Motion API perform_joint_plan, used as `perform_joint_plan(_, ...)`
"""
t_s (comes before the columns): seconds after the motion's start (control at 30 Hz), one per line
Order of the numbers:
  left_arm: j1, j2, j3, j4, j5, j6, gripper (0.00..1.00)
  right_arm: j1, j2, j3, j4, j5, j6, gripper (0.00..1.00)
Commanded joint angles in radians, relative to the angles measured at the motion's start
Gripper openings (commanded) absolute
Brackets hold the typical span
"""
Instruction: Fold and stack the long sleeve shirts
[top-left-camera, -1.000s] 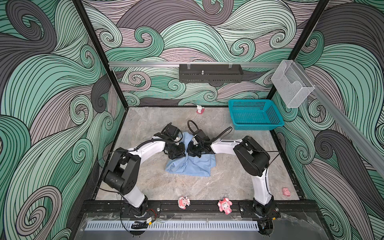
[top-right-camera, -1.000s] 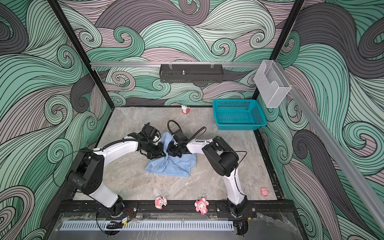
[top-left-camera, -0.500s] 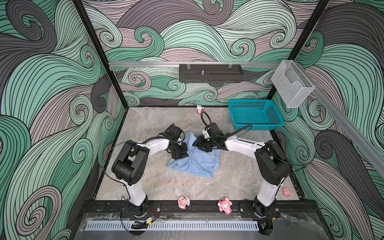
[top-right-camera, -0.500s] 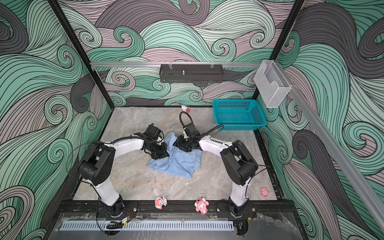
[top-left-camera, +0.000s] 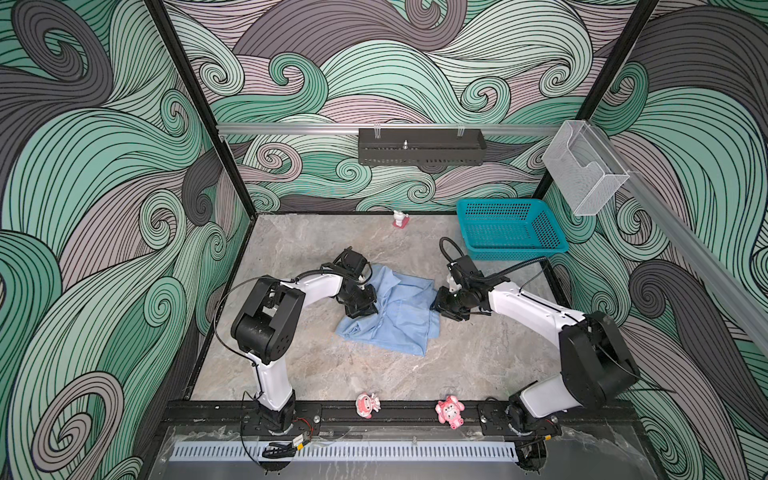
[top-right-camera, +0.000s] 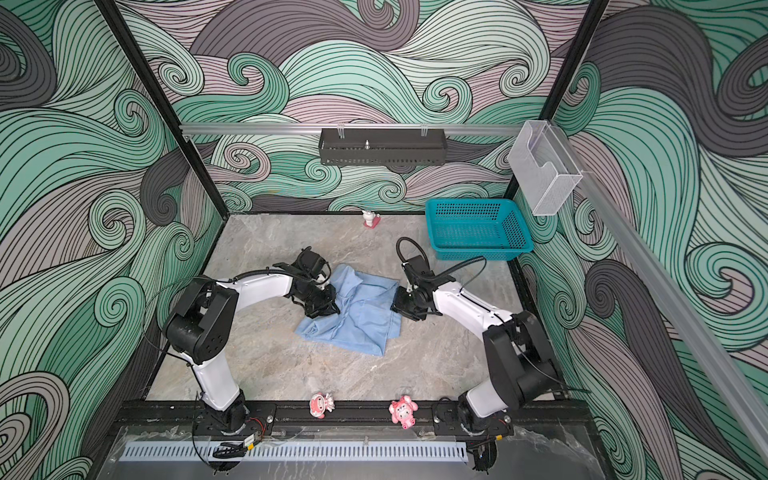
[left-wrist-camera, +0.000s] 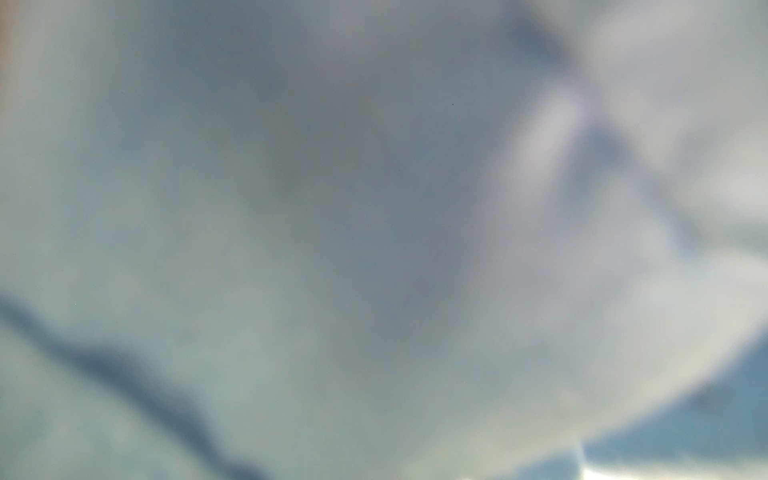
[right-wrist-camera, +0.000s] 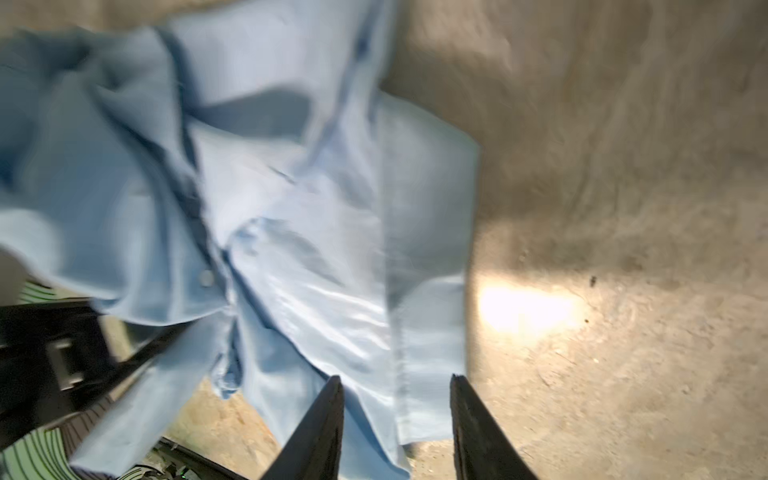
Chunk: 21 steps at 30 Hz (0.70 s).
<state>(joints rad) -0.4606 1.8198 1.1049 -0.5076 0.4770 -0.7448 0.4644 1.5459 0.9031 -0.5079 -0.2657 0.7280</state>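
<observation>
Shirt (right-wrist-camera: 311, 249) smothers left wrist view, left jaws clamping it; right jaws parted.

Swirl-patterned walls (top-left-camera: 395, 62), grey marble floor (top-left-camera: 478, 365)

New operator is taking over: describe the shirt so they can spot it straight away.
Find the grey stone tabletop; the shirt lies rumpled at its middle, between the left gripper and the right gripper. It is the only cloth, light blue, unlike the rigid teal basket at the back right and the pink toys on the front rail.
</observation>
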Motion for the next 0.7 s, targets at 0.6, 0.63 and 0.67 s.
perform_joint_plan(0.6, -0.208, -0.066, 0.319, -0.262, -0.245, 0.009, 0.0, 0.01, 0.187, 0.033, 0.105, -0.162, -0.084, 0.28)
perform_joint_plan(0.63, -0.221, -0.042, 0.333, -0.256, -0.242, 0.006, 0.0, 0.01, 0.183, 0.033, 0.107, -0.165, -0.083, 0.28)
perform_joint_plan(0.67, -0.231, -0.021, 0.342, -0.247, -0.239, 0.004, 0.0, 0.01, 0.181, 0.032, 0.108, -0.167, -0.084, 0.28)
